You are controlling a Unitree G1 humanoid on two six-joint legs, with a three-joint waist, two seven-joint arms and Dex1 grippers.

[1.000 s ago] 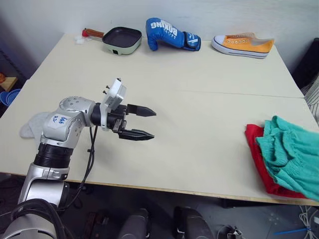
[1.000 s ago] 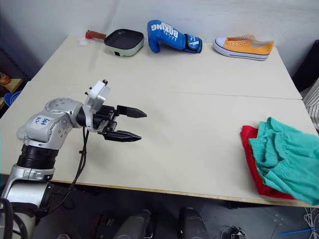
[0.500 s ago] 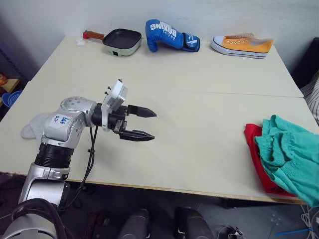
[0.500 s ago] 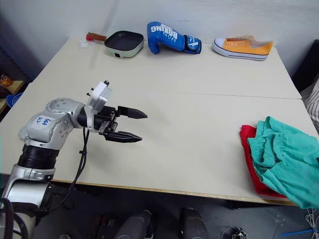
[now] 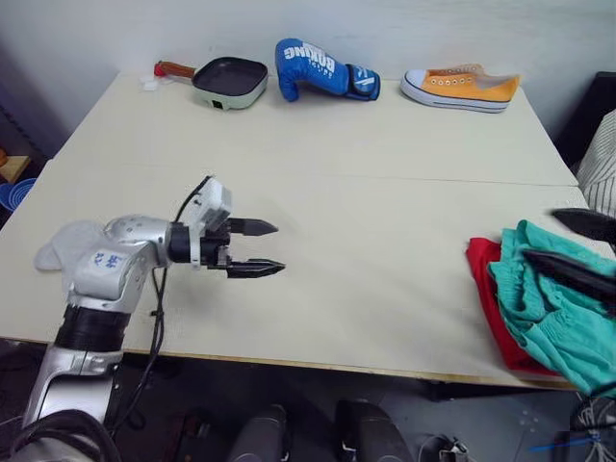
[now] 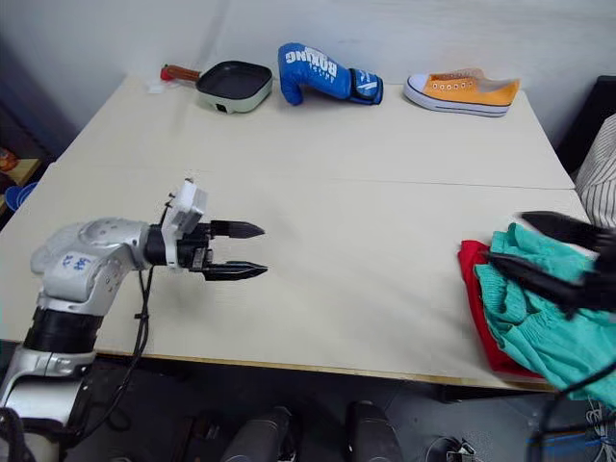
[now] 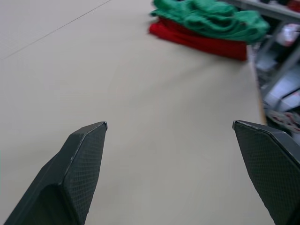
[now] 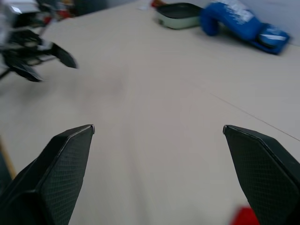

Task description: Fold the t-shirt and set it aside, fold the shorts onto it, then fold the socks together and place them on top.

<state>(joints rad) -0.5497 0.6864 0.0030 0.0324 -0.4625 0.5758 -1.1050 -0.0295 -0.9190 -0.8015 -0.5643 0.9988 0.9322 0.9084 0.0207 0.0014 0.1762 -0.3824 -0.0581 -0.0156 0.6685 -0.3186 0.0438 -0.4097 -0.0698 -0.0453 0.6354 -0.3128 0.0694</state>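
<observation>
Lowered and drawn back a little: my left gripper [image 5: 258, 248] now hangs well over the bare surface [image 5: 385, 231] on my left side, fingers spread wide with nothing between them. Half a second ago it sat higher and further forward. Behind that arm, a pale grey patch at the near-left edge, a sock [image 5: 60, 244] by its look; I cannot tell if both of the pair lie there.

Far edge, left to right: small green frying pan [image 5: 229, 80], blue boxing glove [image 5: 322, 69], orange sneaker [image 5: 462, 89]. None of them shifted; no part in the job.

Right side is where the real change is. My right gripper [image 6: 539, 248] has come into sight over the clothes, which it was not a moment ago. Fingers wide apart, holding nothing, pointing across the surface from well above the pile. The wrist view confirms the wide gap.

Pile itself: teal-green shorts [image 5: 553, 308] bunched on top of the red t-shirt [image 5: 493, 298], shirt showing as a red strip along the pile's left and near edges. Both sit at the right-hand near edge, part of the shorts trailing over it. The shorts' folds lie a little differently than before.

Reading: shirt and shorts look done and parked aside, though loosely. Socks remain, well apart from the pile. Next move probably falls to the left gripper, since the sock lies beside that arm. Loose shorts may slip off the edge.
</observation>
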